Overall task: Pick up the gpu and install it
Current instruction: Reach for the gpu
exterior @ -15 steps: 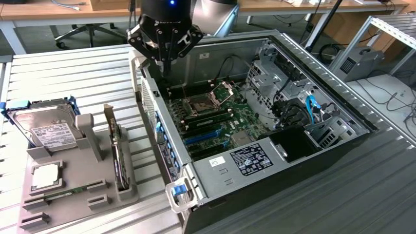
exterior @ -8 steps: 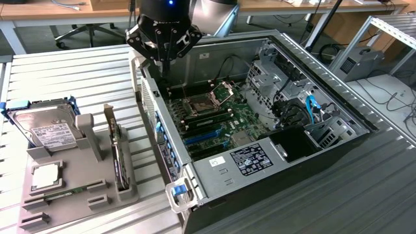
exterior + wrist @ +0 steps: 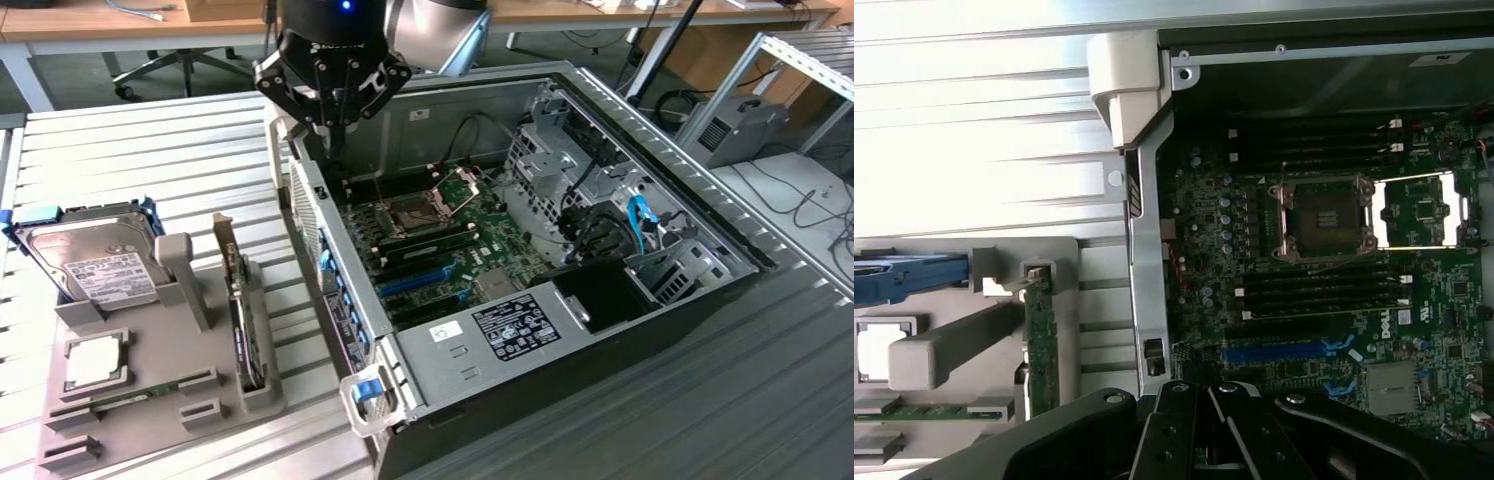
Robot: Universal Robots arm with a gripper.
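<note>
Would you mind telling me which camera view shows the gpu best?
The exterior view: the gpu stands on edge in the grey holder, with its whole length and silver bracket visible. The wrist view catches the gpu edge-on, as a narrow green strip in that holder.

A robotics or electronics lab: a slatted metal counter (image 3: pixel 147 150) carries an open computer case (image 3: pixel 587 370), wooden desks (image 3: pixel 80 20) and an office chair (image 3: pixel 163 66) stand at 12 o'clock, loose cables (image 3: pixel 814 203) at 3 o'clock.

gpu (image 3: pixel 240 305) 1; hard drive (image 3: pixel 94 265) 1; memory stick (image 3: pixel 140 392) 1; computer case (image 3: pixel 454 368) 1; gripper (image 3: pixel 334 150) 1
</note>
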